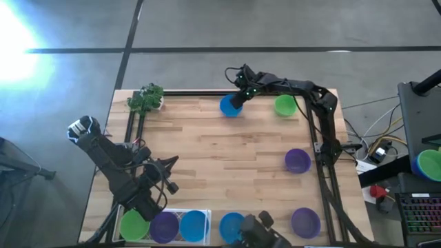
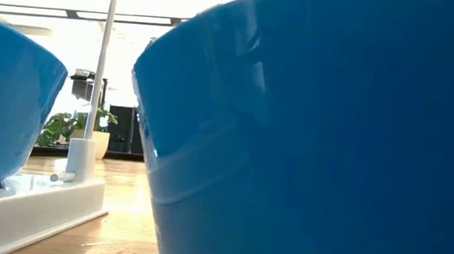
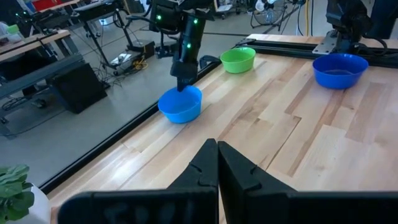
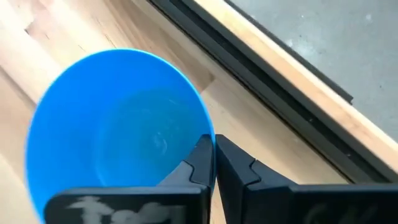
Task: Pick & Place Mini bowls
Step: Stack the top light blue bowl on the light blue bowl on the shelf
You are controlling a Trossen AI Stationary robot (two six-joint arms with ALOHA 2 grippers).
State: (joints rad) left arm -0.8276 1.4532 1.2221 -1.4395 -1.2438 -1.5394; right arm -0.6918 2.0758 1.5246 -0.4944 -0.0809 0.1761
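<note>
A blue mini bowl point(image 1: 229, 106) stands on its base at the table's far edge, and my right gripper point(image 1: 239, 98) is shut on it. A green mini bowl point(image 1: 284, 105) sits to its right and a purple one point(image 1: 298, 160) nearer the right edge. A blue bowl point(image 1: 232, 226) and a purple bowl point(image 1: 305, 222) stand at the near edge. Green, purple and blue bowls point(image 1: 164, 226) sit in the white tray point(image 1: 207, 215) at the near left. My left gripper point(image 3: 216, 155) is shut and holds nothing, above the table's near left. My right gripper pinches the blue bowl's rim point(image 4: 207, 132) on its far right side, one finger point(image 4: 198, 163) inside the bowl and the other outside. The fingers slant down from above and from the right. The bowl stands upright on the table.
A leafy toy plant point(image 1: 145, 98) stands at the far left corner. A black frame rail point(image 1: 311, 131) runs along the table's right side and far edge. The bare wood in the middle of the table point(image 1: 220, 158) is free room.
</note>
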